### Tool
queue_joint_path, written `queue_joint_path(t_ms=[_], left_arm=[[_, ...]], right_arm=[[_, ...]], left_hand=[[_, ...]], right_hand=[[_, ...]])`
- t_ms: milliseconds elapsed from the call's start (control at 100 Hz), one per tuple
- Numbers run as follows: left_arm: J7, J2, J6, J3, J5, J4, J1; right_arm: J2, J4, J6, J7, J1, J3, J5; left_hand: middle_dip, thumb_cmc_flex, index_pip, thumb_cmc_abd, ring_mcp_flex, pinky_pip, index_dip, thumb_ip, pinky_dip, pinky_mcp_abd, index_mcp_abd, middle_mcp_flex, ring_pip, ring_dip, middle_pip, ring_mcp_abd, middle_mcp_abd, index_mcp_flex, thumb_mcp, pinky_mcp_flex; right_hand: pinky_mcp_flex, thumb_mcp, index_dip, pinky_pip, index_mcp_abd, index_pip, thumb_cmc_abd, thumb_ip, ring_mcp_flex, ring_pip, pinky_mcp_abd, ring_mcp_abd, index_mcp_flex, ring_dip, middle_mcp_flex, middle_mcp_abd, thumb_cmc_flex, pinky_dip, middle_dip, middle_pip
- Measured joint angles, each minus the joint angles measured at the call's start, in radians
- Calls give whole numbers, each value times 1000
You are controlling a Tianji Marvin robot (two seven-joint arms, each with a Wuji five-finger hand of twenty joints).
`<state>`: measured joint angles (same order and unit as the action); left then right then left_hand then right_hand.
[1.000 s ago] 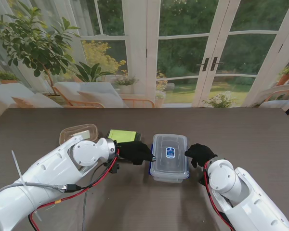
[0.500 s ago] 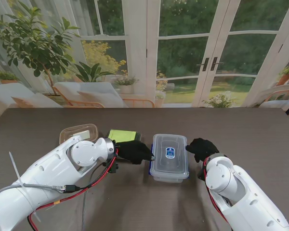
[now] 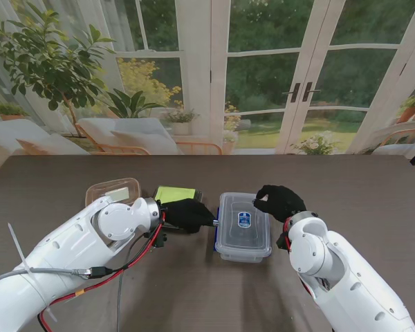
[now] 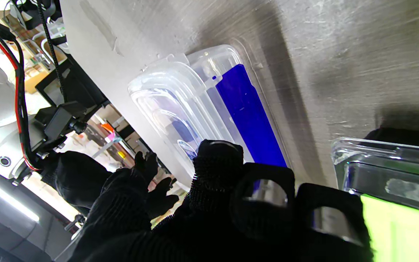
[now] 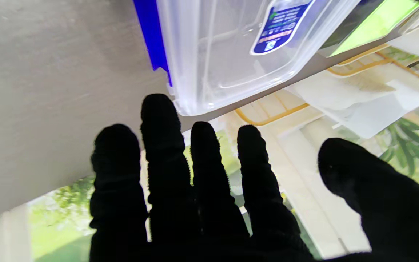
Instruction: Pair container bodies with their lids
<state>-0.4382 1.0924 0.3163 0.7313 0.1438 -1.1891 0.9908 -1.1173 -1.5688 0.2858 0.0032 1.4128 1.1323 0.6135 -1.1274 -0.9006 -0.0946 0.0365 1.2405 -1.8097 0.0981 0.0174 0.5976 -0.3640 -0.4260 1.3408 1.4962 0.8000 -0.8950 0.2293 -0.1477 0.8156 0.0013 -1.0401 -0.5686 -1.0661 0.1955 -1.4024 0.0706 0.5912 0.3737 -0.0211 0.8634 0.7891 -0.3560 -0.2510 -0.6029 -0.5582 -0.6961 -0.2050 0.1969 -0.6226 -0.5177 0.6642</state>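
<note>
Clear lidded container (image 3: 243, 227) sits mid-table with its lid seated, so that pair looks complete. Left hand (image 3: 187, 214) rests against its left side, fingers curled, grasping nothing visible. Right hand (image 3: 279, 201) hovers at its far right corner, fingers spread, empty. Green-bottomed container (image 3: 175, 195) and clear tray (image 3: 113, 191) appear unpaired.

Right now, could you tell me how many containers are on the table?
3: a clear lidded box with blue clips in the middle, a green-lidded container left of it, and a clear container farther left. The arms may hide others.

Three containers (image 3: 243, 225) (image 3: 176, 195) (image 3: 113, 191), two gloved hands (image 3: 189, 214) (image 3: 279, 201)
</note>
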Motion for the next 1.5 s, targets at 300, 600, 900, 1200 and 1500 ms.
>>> queue_joint_path(t_ms=[300,600,900,1200,1500], left_arm=[[119,10,2,61,41,-2,51],[251,32,38,76,91,8,71],[298,51,56,47,126,40,47],[444,101,88,8,151,194,-18],[481,153,129,-90,148,350,-130]], right_arm=[[28,20,-89,60,-57,-62,142],[37,50,-124,69,-90,-107,197],[41,84,-156,68,-95,-125,230],[47,93,-182,70,-84,-125,244],[48,107,-189,60,-83,-134,239]], left_hand=[[206,0,-2,0,-93,105,2,0,81,-62,47,-69,-452,-20,375,125,-95,14,0,248],[359,0,-31,0,-272,277,13,0,148,-63,107,-203,-646,-33,526,152,-138,27,0,463],[369,0,-63,0,-314,297,30,0,168,-41,121,-228,-663,-34,521,149,-137,38,0,485],[498,-8,-85,-2,-612,722,57,0,147,4,145,-399,-972,-130,657,140,-152,38,1,833],[446,-8,-104,-2,-738,969,79,0,86,82,154,-450,-1050,-158,603,103,-144,51,1,968]], right_hand=[[1,90,6,252,-41,-13,107,-21,-219,-307,65,50,107,140,175,48,-1,42,60,-53],[1,129,59,395,-50,-9,186,-50,-330,-410,102,95,179,177,274,67,29,66,62,-64],[1,132,87,487,-41,6,237,-60,-389,-431,117,114,232,189,325,69,30,90,60,-55],[1,132,97,524,-39,-1,237,-60,-401,-433,130,120,272,203,361,75,30,90,60,-54],[1,125,99,536,-39,-14,237,-61,-450,-445,141,125,282,206,361,75,30,90,59,-62]])
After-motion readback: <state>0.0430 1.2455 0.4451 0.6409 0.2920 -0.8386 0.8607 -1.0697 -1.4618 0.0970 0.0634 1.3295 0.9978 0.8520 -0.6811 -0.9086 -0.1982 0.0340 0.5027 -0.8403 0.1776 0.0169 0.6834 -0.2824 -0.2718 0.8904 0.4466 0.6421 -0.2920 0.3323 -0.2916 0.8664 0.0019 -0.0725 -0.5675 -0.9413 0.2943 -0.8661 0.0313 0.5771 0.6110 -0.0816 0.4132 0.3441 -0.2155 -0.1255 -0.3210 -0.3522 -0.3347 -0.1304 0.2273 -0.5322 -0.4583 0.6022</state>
